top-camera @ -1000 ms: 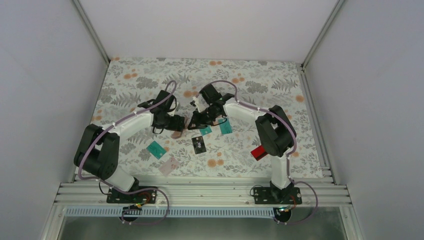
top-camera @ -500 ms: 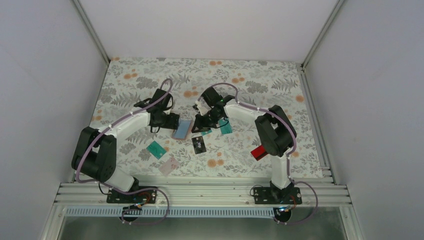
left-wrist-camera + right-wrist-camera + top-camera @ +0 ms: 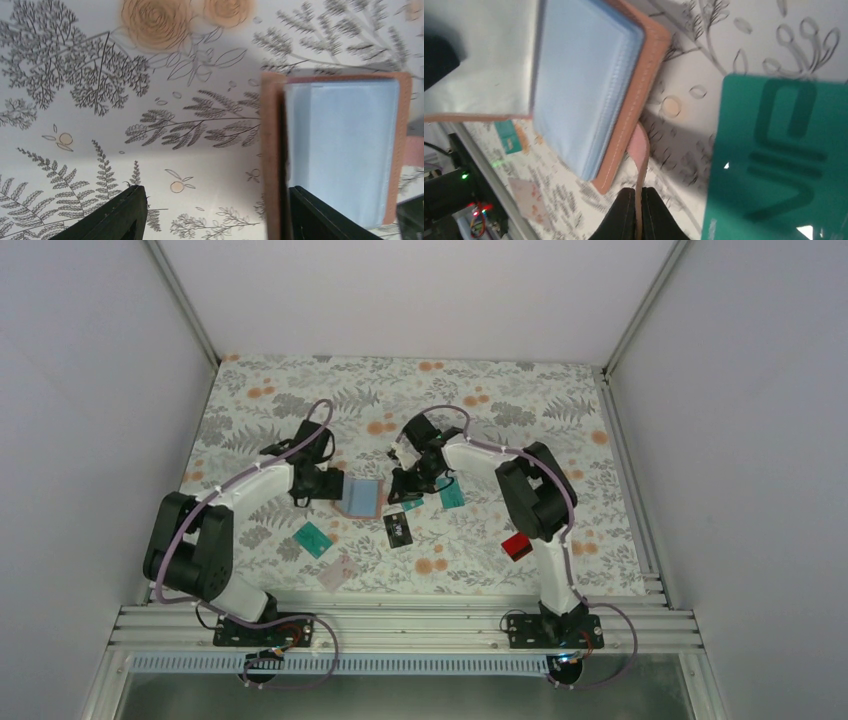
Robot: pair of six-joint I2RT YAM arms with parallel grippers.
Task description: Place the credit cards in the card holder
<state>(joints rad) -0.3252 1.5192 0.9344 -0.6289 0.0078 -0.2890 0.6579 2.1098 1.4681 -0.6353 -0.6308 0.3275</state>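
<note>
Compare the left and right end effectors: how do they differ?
Left end effector stands open, fingers wide apart; right end effector is shut. Left grips nothing, with the card holder's tan edge just inside one finger; right pinches a thin pink sheet edge-on, beside a teal card. Shared: both sit low at the opened card holder, one per side.

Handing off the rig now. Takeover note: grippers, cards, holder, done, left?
Left gripper: open, at the card holder edge, holding nothing.
Right gripper: shut on a thin pink strip by the holder; flap or card, unclear.
Holder lies open on the table, blue sleeves up, no card visible inside.
Loose on the table: left teal card, right teal card, middle teal card partly under the right gripper, black card, pale pink card, red card.
Done: holder opened. Left: all six cards.
</note>
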